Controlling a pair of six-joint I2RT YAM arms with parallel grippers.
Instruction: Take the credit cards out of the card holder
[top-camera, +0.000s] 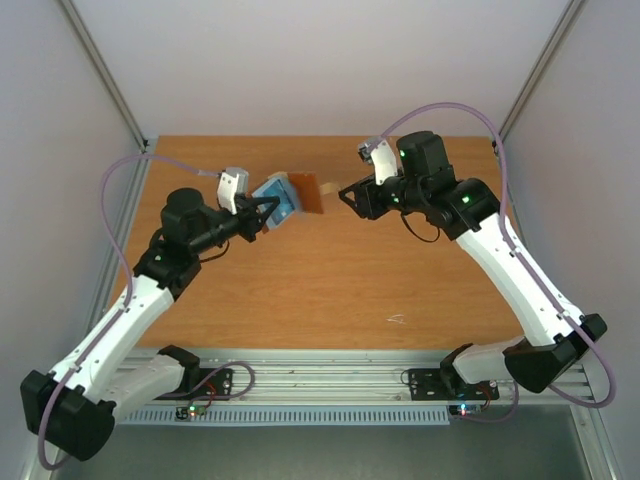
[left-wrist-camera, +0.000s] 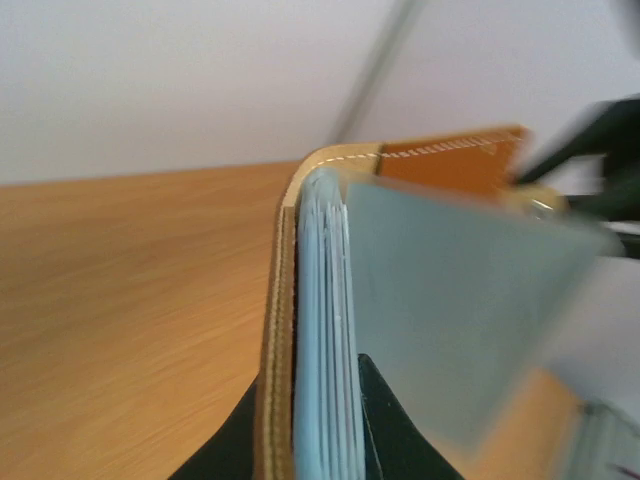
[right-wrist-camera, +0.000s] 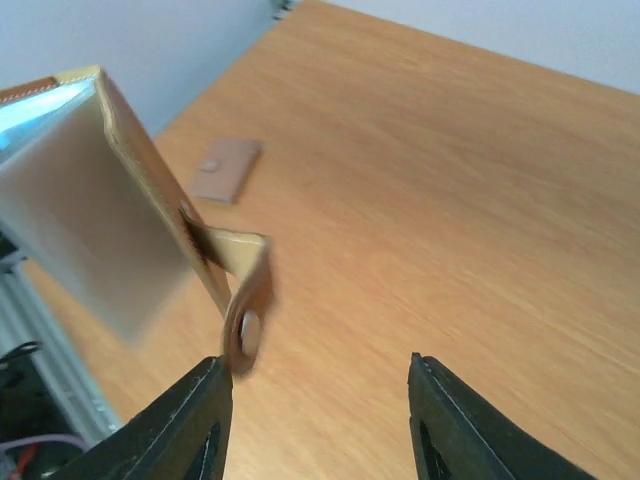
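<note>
**Open card holder held up between the two grippers**

The orange-brown wooden table (top-camera: 330, 290) fills the middle of the overhead view, and both white-and-black arms reach over its far half.

The small brown leather bifold card holder (top-camera: 285, 200) is held off the table, above its far middle, a little left of centre. It is spread open. Its long axis runs left to right across the table, rising slightly toward the far right. The pale blue-grey inside faces up toward the overhead camera, and the brown flap points at the right arm.

The left gripper (top-camera: 262, 212) is clamped on the holder's left half; in the left wrist view its black fingers (left-wrist-camera: 395, 430) sit on either side of the stitched spine. The credit cards cannot be told apart from the pale layers stacked there.

The right gripper (right-wrist-camera: 315, 420) has its jaws standing apart, with nothing between them.

The small tan closing tab (right-wrist-camera: 245, 300) curls from the flap's edge, just beside the right gripper's left finger.
</note>
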